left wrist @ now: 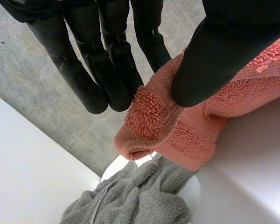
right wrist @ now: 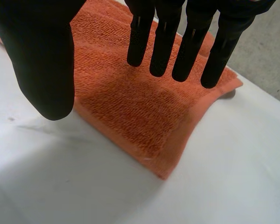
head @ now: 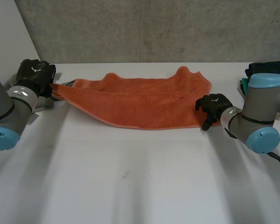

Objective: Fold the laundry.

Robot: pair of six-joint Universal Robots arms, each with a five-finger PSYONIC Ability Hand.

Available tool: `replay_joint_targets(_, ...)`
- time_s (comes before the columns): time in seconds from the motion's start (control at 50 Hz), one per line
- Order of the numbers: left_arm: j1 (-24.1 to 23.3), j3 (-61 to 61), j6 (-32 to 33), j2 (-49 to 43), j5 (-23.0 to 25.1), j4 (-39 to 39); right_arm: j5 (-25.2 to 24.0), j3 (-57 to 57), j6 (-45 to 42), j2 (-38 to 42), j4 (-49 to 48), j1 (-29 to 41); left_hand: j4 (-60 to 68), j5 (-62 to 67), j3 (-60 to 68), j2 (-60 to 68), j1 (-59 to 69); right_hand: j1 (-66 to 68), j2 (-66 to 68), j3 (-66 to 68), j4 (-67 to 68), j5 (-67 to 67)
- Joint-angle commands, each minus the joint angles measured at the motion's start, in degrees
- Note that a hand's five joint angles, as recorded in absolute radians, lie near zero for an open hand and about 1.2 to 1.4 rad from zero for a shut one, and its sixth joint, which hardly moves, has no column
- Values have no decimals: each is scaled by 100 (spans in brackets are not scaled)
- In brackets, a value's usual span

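An orange towel lies folded lengthwise across the back of the white table. My left hand holds the towel's left end at the table's far left edge. In the left wrist view its thumb and fingers pinch a bunched corner of the orange towel. My right hand hovers at the towel's near right corner. In the right wrist view its fingers and thumb stand straight and apart above the flat towel corner, holding nothing.
A grey towel lies bunched below the left hand, on the table's far left corner. Dark and teal items sit at the far right behind my right arm. A grey concrete wall runs behind the table.
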Motion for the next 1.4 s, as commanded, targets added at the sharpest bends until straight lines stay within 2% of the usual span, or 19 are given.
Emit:
replay_joint_targets(0.02, 19, 27, 1, -43, 50, -18, 99, -287, -157, 219, -49, 30, 1132, 1279, 1176, 1142, 1462, 678, 629, 596, 625, 562)
replay_joint_targets(0.22, 28, 27, 1, -52, 76, -18, 345, -551, -403, 448, -49, 47, 1132, 1279, 1176, 1142, 1462, 678, 629, 596, 625, 562)
replay_joint_targets(0.58, 37, 27, 1, -35, 76, -18, 442, -938, -482, 791, -418, 56, 1132, 1279, 1176, 1142, 1462, 829, 780, 747, 776, 713)
replay_joint_targets(0.84, 37, 18, -25, -8, 76, -18, 565, -1623, -500, 1160, -629, 47, 1132, 1279, 1176, 1142, 1462, 863, 814, 781, 810, 747)
replay_joint_targets(0.96, 37, 18, -25, -17, 76, -27, 626, -1808, -500, 1257, -638, 21, 1132, 1279, 1176, 1142, 1462, 1115, 1066, 1033, 1062, 999)
replay_joint_targets(1.04, 28, 26, -25, -35, 76, -62, 635, -1826, -500, 1231, -716, 12, 1132, 1279, 1176, 1142, 1462, 2121, 2072, 2039, 2068, 2005)
replay_joint_targets(1.08, 19, 27, -25, -44, 76, -105, 627, -1808, -500, 1187, -804, -14, 1132, 1279, 1176, 1142, 1462, 4468, 4419, 4387, 4415, 4352)
replay_joint_targets(1.1, 19, 27, -25, -44, 76, -123, 618, -1808, -509, 1160, -831, -14, 1132, 1279, 1176, 1142, 1462, 4814, 4766, 4733, 4761, 4698)
replay_joint_targets(1.18, -7, 9, -16, -17, 59, -290, 574, -1659, -701, 994, -717, -40, 1132, 1279, 1176, 1142, 1462, 4818, 4769, 4737, 4765, 4702)
replay_joint_targets(1.26, -25, -105, 19, 62, 41, -658, 381, -1106, -1377, 493, -103, -137, 1132, 1279, 1176, 1142, 1462, 4818, 4769, 4737, 4765, 4702)
replay_joint_targets(1.36, 19, -464, 281, 298, 59, -1483, 319, 122, -2790, -664, 687, -505, 1132, 1279, 1176, 1142, 1462, 4818, 4769, 4737, 4765, 4702)
replay_joint_targets(1.4, 63, -614, 449, 439, 68, -1722, 362, 467, -3083, -1044, 908, -629, 1132, 1279, 1176, 1142, 1462, 4818, 4769, 4737, 4765, 4702)
